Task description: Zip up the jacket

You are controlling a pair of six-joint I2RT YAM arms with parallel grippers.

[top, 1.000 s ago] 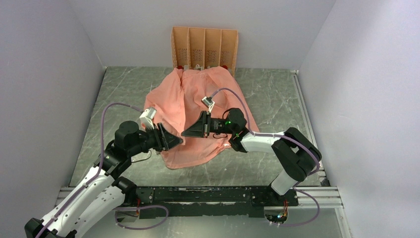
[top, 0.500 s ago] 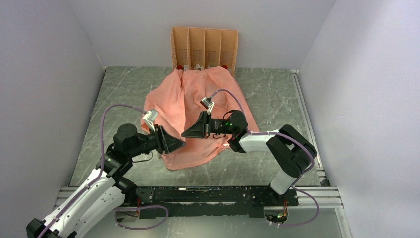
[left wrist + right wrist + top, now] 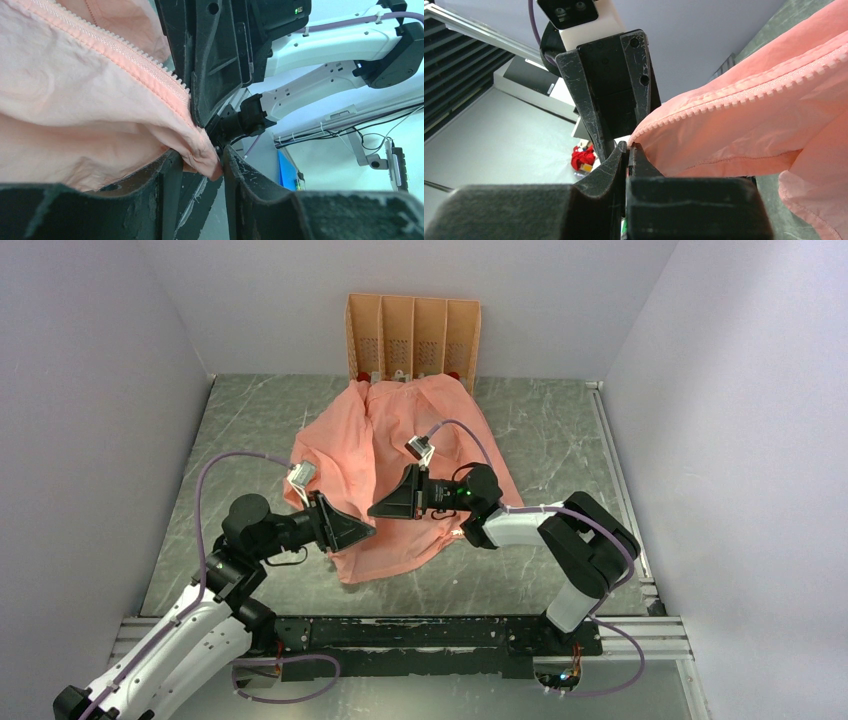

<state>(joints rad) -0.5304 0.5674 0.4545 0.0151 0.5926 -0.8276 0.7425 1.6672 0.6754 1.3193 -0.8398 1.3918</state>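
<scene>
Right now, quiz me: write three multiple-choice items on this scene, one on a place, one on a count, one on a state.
1. The orange rack stands: A) by the arm bases; B) at the table's far edge, against the back wall; C) at the right wall.
2. Its slots number: A) four; B) two; C) six.
3. The right hand is: A) wide open; B) holding the rack; C) shut on the jacket's zipper edge.
B: it stands beyond the jacket. A: four compartments show. C: it pinches the fabric.

The jacket (image 3: 340, 445) is salmon-pink, its zip (image 3: 145, 65) a paler pink. Behind the jacket the rack (image 3: 412, 335) is orange with punched holes. The table (image 3: 250, 420) under the jacket is dark grey, white-veined.
</scene>
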